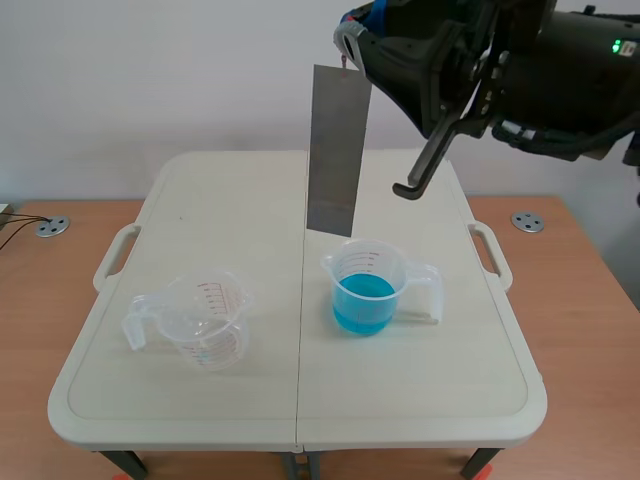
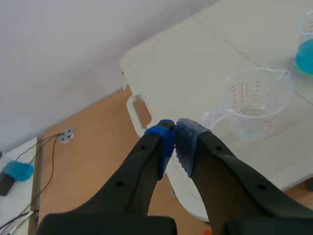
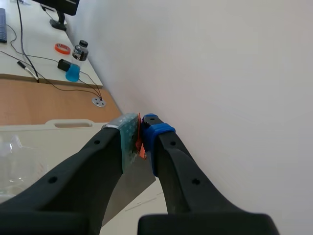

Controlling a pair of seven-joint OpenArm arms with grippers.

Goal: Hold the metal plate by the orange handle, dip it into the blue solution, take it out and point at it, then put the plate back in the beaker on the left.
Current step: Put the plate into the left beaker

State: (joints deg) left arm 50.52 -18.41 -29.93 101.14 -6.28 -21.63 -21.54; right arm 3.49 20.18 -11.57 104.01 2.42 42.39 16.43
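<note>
Your right gripper [image 3: 140,122] clamps the metal plate [image 1: 338,150] by its orange handle [image 3: 140,147], upper centre, over the blue solution [image 1: 362,300]. The left gripper [image 2: 175,142] is closed and empty. The dip appears done: carry the plate to the empty beaker on the left.

The white table [image 1: 420,380] is lit evenly by bright, soft light from above, faint diffuse shadows are cast on it just beside the empty beaker [image 1: 205,325] and the beaker of blue solution [image 1: 365,290], and the wall [image 1: 150,80] behind it is rendered pale and flat.
</note>
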